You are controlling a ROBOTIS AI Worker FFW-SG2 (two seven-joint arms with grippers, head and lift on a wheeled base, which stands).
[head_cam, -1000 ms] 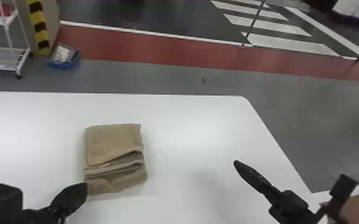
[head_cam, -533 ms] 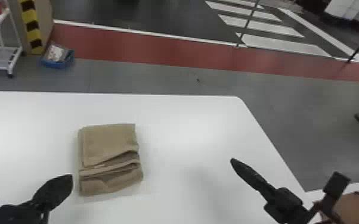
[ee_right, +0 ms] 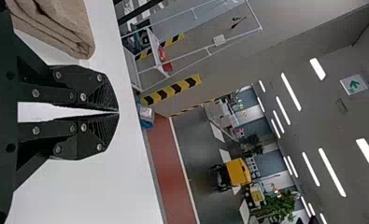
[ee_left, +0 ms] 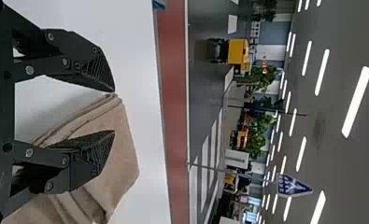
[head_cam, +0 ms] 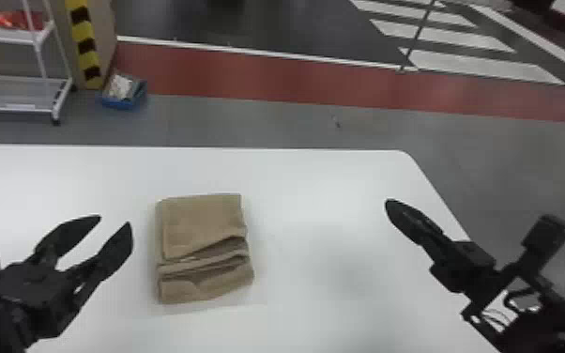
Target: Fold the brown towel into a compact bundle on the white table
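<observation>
The brown towel (head_cam: 202,225) lies folded into a layered, roughly square bundle on the white table (head_cam: 324,202), its stacked folds facing the near side. My left gripper (head_cam: 116,219) stands open to the left of the towel, apart from it in the head view. In the left wrist view, the left gripper (ee_left: 114,111) has nothing between its fingertips, with the towel (ee_left: 121,163) beyond. Well to the towel's right, my right gripper (head_cam: 388,203) is over the table. The right wrist view has the right gripper (ee_right: 118,112) shut and empty, the towel (ee_right: 67,23) off to one side.
The table's far edge (head_cam: 267,149) runs behind the towel, and its right edge slopes away beside my right arm. On the floor past the table stand a white rack (head_cam: 14,110) and a blue bin (head_cam: 124,101).
My left gripper has opened. In the head view it now sits higher, beside the towel, whereas it was lower before. The right gripper has moved too, and the towel looks the same.
</observation>
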